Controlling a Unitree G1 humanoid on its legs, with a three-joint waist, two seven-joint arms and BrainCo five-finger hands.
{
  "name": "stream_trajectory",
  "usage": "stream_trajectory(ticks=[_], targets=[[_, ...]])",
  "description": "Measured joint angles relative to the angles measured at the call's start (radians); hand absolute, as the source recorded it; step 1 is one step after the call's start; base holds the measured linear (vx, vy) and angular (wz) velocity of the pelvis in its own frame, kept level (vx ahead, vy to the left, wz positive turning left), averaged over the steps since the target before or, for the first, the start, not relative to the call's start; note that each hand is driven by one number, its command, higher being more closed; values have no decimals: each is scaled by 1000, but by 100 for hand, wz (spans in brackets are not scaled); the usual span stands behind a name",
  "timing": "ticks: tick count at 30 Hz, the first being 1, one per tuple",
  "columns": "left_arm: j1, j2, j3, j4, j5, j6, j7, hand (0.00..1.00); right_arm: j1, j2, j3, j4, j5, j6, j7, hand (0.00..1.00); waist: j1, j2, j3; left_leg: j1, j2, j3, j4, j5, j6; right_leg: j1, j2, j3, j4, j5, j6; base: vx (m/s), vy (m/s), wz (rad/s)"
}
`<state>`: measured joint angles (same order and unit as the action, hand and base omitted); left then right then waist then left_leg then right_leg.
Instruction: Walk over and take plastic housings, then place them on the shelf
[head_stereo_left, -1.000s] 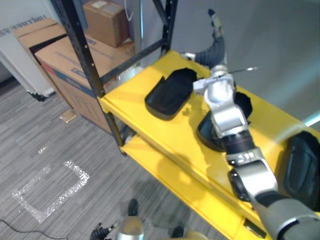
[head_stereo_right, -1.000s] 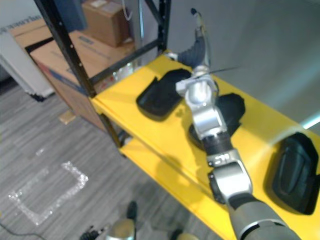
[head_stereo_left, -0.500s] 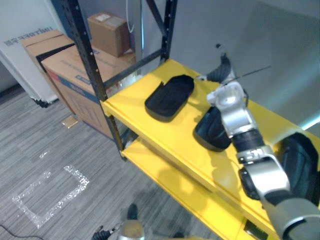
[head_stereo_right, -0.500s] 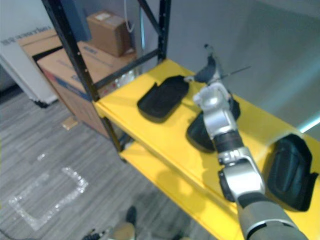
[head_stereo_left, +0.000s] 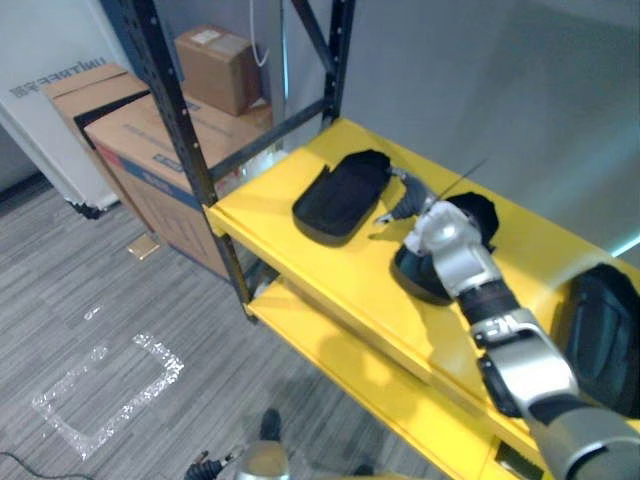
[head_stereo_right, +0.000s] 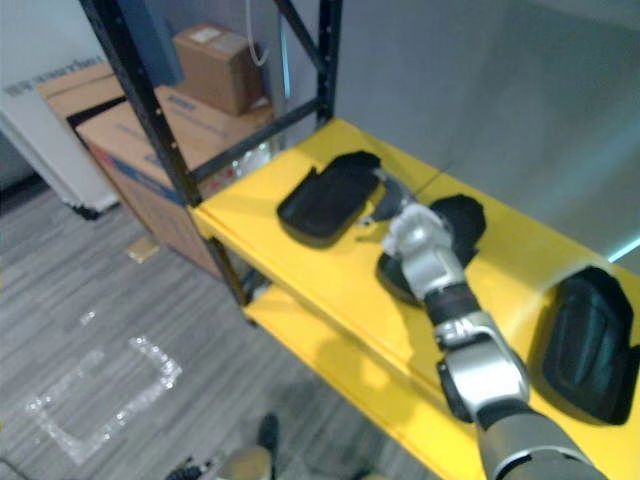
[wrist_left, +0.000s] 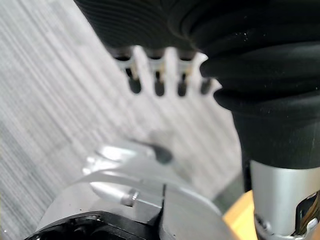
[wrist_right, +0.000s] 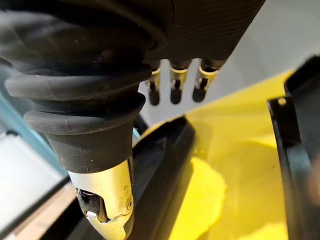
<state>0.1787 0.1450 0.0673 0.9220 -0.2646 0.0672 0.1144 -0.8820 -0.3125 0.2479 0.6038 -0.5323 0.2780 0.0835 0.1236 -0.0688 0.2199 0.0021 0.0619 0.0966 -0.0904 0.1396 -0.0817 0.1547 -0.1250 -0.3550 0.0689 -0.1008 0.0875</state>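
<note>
Yellow shelf (head_stereo_left: 290, 215) holds black plastic housings (head_stereo_left: 340, 195); right hand (head_stereo_left: 405, 198), fingers loosely straight and empty, hovers between two.

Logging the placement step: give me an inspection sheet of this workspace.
Surface: yellow shelf, two levels, in a black frame.
Job's things: three black housings on the top level: left housing, middle housing, right housing.
Clutter: a small dark object on the lower level, near the right end.
Hands: right hand open, empty, between left and middle housings; left hand open, empty, over the floor.
Cables: white cord behind the frame.
Surroundings: cardboard boxes, tape marks, grey wall.
</note>
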Motion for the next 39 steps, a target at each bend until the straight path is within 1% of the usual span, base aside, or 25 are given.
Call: stream_trajectory(ticks=[1, 2, 4, 5, 6, 7, 8, 9, 10, 12, 13, 14, 15, 16, 17, 18, 19, 21, 22, 25, 27, 32, 36, 37, 39], targets=[[0, 0, 0, 0, 1, 0, 0, 0, 3, -4, -1, -1, -8, -9, -16, 100, 0, 0, 0, 0, -1, 1, 0, 0, 0, 0, 0, 0, -2, 1, 1, 0, 0, 0], [0, 0, 0, 0, 2, 0, 0, 0, 15, -18, -1, -16, -31, -34, -49, 100, -1, 0, 0, -2, 4, 3, 0, -2, 3, -1, -1, 3, -5, 4, 5, -22, -10, -5], [0, 1, 0, 0, 8, 0, 0, 0, 34, -56, -2, -88, -40, -64, -86, 100, -1, -1, 0, -7, 5, 12, 0, -4, 8, -9, -1, 11, -9, 10, 7, -13, -7, -13], [0, 0, 0, 0, 8, 0, 0, 0, 51, -85, -2, -164, -45, -88, -101, 100, -1, -1, 0, -8, 6, 23, 0, -5, 10, -17, -1, 23, -9, 12, 7, 3, 1, -21], [0, 2, -1, 1, 10, 2, 0, 0, 65, -105, -3, -235, -65, -107, -109, 100, -9, -2, -1, -8, 7, 29, 0, -6, 12, -19, -1, 30, -9, 14, 7, 10, -2, -19], [0, 2, -1, 1, 11, 2, 0, 0, 75, -116, -3, -270, -75, -112, -109, 100, -15, -2, -2, -7, 7, 30, 0, -6, 12, -19, -1, 31, -9, 14, 7, 18, -10, -10], [1, 4, -1, 2, 28, 1, 0, 0, 96, -131, -4, -335, -83, -126, -109, 100, -29, -5, -3, -7, 8, 33, 0, -7, 12, -20, 0, 33, -9, 14, 7, 16, -19, -14], [0, 5, -1, 2, 40, 0, 1, 0, 120, -143, -4, -397, -82, -144, -109, 100, -31, -8, -5, -6, 13, 48, 0, -7, 12, -27, 2, 48, -9, 16, 5, 12, -16, -23], [0, 5, -1, 2, 41, -1, 0, 0, 131, -147, -3, -421, -82, -159, -108, 100, -30, -9, -7, -6, 15, 56, 0, -7, 12, -33, 4, 57, -8, 17, 3, 8, -27, -28], [0, 8, -1, 7, 47, -3, 0, 0, 195, -175, 0, -523, -74, -242, -96, 100, -51, -12, -11, -5, 20, 61, 0, -7, 12, -35, 8, 61, -9, 19, 1, -1, -27, -12], [0, 8, -1, 11, 47, -4, 0, 0, 213, -184, 1, -550, -70, -263, -88, 100, -54, -12, -14, -6, 21, 62, 0, -7, 12, -37, 8, 63, -9, 19, 0, -10, -16, -9], [0, 9, -1, 23, 47, -5, 0, 0, 249, -201, 3, -599, -64, -313, -73, 100, -57, -12, -28, -9, 23, 69, 0, -8, 11, -46, 9, 71, -8, 20, -2, -7, -13, -18], [0, 9, -2, 34, 47, -6, 0, 0, 274, -219, 16, -641, -50, -351, -57, 100, -58, -13, -43, -13, 26, 77, 0, -8, 11, -55, 11, 81, -7, 23, -4, -4, -9, -18], [0, 10, -2, 39, 47, -8, 0, 0, 282, -227, 23, -658, -48, -370, -52, 100, -62, -13, -48, -14, 27, 78, 0, -8, 11, -56, 12, 82, -7, 24, -5, -4, -8, -11], [1, 13, -2, 44, 47, -8, -1, 0, 292, -238, 33, -680, -36, -402, -34, 100, -69, -16, -57, -17, 29, 78, 0, -8, 11, -59, 14, 83, -7, 25, -6, -26, -14, -3], [5, 18, -2, 45, 47, -11, -2, 0, 292, -252, 51, -702, -30, -441, -14, 100, -76, -21, -66, -19, 32, 79, 0, -8, 11, -62, 18, 85, -6, 26, -8, -39, -19, -5], [7, 25, -2, 46, 47, -15, -3, 0, 293, -265, 69, -725, -25, -499, 7, 100, -78, -28, -76, -19, 37, 80, 0, -7, 11, -64, 23, 88, -6, 27, -11, -41, -20, -5], [7, 27, -2, 49, 47, -18, -8, 0, 293, -282, 89, -748, -13, -524, 25, 100, -78, -34, -81, -19, 40, 79, 0, -7, 11, -64, 26, 88, -5, 28, -12, -37, -14, -1], [7, 34, -2, 52, 46, -22, -9, 0, 293, -296, 111, -764, 24, -553, 55, 100, -76, -42, -87, -19, 42, 78, 0, -6, 10, -64, 28, 88, -4, 28, -13, -44, -9, 1], [7, 38, -2, 53, 46, -22, -8, 0, 291, -322, 157, -782, 78, -587, 100, 100, -66, -52, -94, -20, 42, 75, 0, -6, 12, -64, 29, 88, -4, 28, -13, -37, -1, 1], [7, 38, -1, 53, 46, -22, -8, 0, 287, -335, 177, -795, 106, -589, 120, 100, -54, -53, -94, -20, 42, 73, 0, -5, 14, -64, 29, 87, -4, 28, -14, -18, 3, 1], [6, 38, 2, 63, 47, -23, -8, 0, 236, -344, 241, -796, 145, -596, 176, 100, -44, -53, -95, -24, 39, 52, 0, -1, 17, -59, 29, 74, -3, 27, -14, -13, 0, 8], [2, 37, 3, 63, 48, -22, -8, 0, 226, -344, 274, -797, 166, -573, 237, 100, -26, -54, -95, -25, 34, 41, 0, 0, 19, -49, 26, 56, -9, 27, -12, 16, -3, 12], [2, 35, 8, 63, 48, -22, -8, 0, 223, -344, 283, -797, 166, -567, 246, 100, -25, -54, -95, -28, 34, 37, 0, 0, 19, -49, 26, 54, -9, 27, -12, 21, -8, 13], [1, 34, 11, 63, 48, -22, -8, 0, 217, -344, 300, -790, 165, -542, 273, 100, -25, -54, -95, -37, 31, 21, 0, 4, 20, -51, 25, 42, -9, 27, -12, 19, -12, 17]])
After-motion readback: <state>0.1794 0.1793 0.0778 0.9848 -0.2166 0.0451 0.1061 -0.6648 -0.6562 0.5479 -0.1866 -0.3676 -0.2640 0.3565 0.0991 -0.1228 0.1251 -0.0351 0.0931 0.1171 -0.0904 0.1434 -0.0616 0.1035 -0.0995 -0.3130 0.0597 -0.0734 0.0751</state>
